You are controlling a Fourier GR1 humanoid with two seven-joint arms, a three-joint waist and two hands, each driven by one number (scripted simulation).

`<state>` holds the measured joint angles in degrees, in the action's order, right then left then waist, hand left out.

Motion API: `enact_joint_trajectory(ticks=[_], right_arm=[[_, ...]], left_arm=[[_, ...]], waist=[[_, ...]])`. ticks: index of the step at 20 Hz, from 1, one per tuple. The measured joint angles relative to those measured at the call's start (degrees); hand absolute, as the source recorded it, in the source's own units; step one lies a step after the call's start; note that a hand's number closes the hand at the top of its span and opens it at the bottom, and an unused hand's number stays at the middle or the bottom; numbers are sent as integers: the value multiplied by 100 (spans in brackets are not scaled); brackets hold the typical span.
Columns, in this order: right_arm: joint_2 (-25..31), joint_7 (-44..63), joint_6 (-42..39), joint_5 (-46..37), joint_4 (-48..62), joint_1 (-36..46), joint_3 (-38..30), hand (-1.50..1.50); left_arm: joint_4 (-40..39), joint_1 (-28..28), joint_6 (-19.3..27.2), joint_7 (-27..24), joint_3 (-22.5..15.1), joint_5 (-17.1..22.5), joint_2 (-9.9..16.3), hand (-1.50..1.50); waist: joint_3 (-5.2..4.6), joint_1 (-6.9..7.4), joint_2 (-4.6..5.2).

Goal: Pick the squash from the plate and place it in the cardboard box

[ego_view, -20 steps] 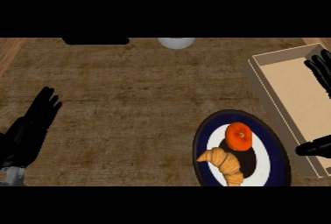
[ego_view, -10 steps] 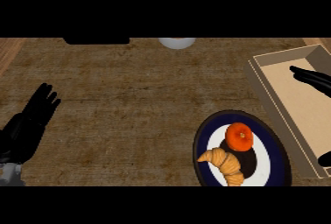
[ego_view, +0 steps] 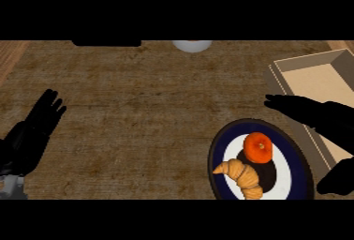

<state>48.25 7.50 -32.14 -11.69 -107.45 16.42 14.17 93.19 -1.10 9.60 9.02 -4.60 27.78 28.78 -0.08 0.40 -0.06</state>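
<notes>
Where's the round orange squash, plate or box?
On the plate: the round orange squash sits on the blue-rimmed white plate beside the croissant.

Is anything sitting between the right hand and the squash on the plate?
Nothing visible. The right hand hovers open past the plate's far rim, up and to the right of the squash; the croissant lies on the plate's near side, away from the hand.

Single cam, head view, looking steeply down onto the counter top [ego_view: 138,117] from above. No 2nd view, so no overlap to report. Forearms enter from the lower edge: left hand [ego_view: 34,129] at frame left, right hand [ego_view: 311,112] at frame right, not mirrored. Frame takes in the counter from a plate [ego_view: 221,161] near the lower right to a cardboard box [ego_view: 314,77] at the upper right.
</notes>
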Motion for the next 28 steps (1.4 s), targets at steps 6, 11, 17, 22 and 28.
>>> enact_joint_trajectory(ticks=[6,11,17,22,28], right_arm=[[-310,661,-646,-47,-11,93,-15,-150],[-572,637,-939,-494,194,75,40,-150],[-923,256,-980,-1203,459,-109,34,-150],[-1308,-14,-983,-1584,613,-87,-36,-150],[-1439,-420,-990,-2033,451,-287,-175,-150]], left_arm=[[-13,-60,-97,133,194,-105,-126,0],[-55,91,-368,43,336,-203,-233,0],[-193,8,-526,90,490,-388,-445,0],[-52,56,-597,188,547,-582,-624,0],[90,236,-858,233,813,-639,-685,0]], waist=[[6,-20,2],[6,-16,5],[8,-24,6],[9,-21,5],[8,-24,2]])
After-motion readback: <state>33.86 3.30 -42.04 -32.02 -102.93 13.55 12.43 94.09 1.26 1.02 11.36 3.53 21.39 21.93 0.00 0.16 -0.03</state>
